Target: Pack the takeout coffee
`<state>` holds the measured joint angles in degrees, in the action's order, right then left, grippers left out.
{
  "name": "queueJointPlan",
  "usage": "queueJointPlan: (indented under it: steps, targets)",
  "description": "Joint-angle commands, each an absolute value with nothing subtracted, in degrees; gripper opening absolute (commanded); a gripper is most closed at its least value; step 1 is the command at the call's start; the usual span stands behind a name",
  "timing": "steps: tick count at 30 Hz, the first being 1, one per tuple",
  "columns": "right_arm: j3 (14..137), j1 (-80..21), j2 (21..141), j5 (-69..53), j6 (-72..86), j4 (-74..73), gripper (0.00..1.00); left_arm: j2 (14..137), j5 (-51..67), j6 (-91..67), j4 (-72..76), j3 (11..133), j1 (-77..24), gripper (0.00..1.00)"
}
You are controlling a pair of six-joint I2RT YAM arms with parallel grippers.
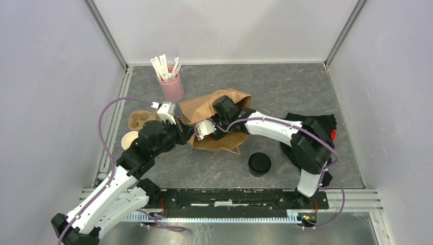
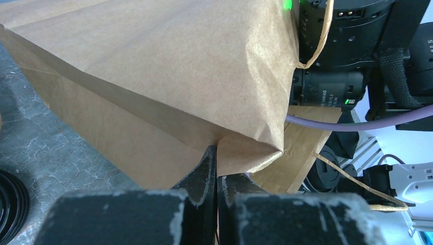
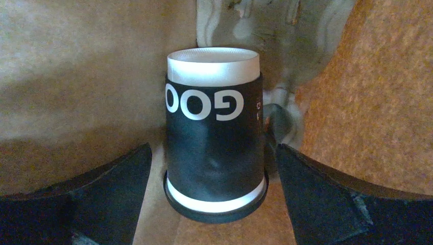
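The right hand (image 3: 213, 153) is spread wide inside the crumpled brown paper bag (image 2: 153, 76), a dark finger on each side of the dark paper coffee cup with white lettering (image 3: 212, 127) and a clear gap on both sides, so nothing is gripped. The cup sits in the bag with its round black plastic lid (image 3: 214, 215) down and its pale bottom pointing up. Over on the other side, the left hand (image 2: 216, 168) is pressed together on a folded edge of the same bag, pinching the paper

From where I stand the cup looks light and thin-walled, and a shallow dimple already shows on its side. I'd judge that a hard squeeze would crush it or pop the press-fit lid. The glossy wall seems a bit slippery. The safest hold is probably across the body close to the lid, where the rim stiffens it. Whether there is liquid in it I can't tell

Out on the grey marbled table (image 1: 306, 92), a second black-lidded cup (image 1: 259, 163) stands in front of the bag, not yet packed
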<state>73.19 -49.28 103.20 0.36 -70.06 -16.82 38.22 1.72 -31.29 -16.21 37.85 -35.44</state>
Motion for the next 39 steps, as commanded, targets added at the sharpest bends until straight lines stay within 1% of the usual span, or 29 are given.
queueJointPlan:
  steps: [1,3,5,9,10,18,25,32,38,39]
  targets:
    - [75.21,-48.71,105.31,1.93,-71.11,-14.52,0.98,38.28,5.18,-35.39,-12.37,38.74,-35.86,0.02]
    - [75.14,-48.67,105.51,1.67,-71.06,-14.16,0.97,38.36,4.98,-35.57,-12.64,38.78,-35.87,0.02]
    - [75.06,-48.62,105.64,0.82,-70.93,-14.06,0.94,38.23,4.57,-35.6,-13.14,38.93,-35.86,0.02]
    - [75.64,-48.65,105.73,0.14,-69.44,-14.77,0.85,37.76,2.73,-36.22,-14.28,39.19,-35.86,0.02]
    - [75.74,-48.64,105.71,-0.61,-69.04,-15.11,0.81,37.66,2.32,-36.49,-14.51,39.13,-35.86,0.02]
    - [74.26,-48.78,103.38,-2.46,-66.47,-15.66,0.63,37.68,-1.27,-37.64,-16.39,39.45,-35.84,0.02]
    - [72.79,-49.7,98.63,-2.07,-64.21,-16.94,0.57,39.77,-5.21,-37.27,-19.75,41.12,-35.87,0.02]
    - [68.74,-50.0,93.65,-1.93,-62.65,-15.38,0.57,40.47,-5.02,-37.53,-19.17,41.03,-35.91,0.02]
    - [68.5,-50.04,95.25,-2.97,-64.15,-12.29,0.81,40.22,-0.55,-37.6,-16.01,39.41,-35.87,0.02]
    - [68.89,-50.02,95.91,-3.06,-64.52,-11.91,0.84,40.07,0.36,-37.69,-15.28,39.2,-35.86,0.02]
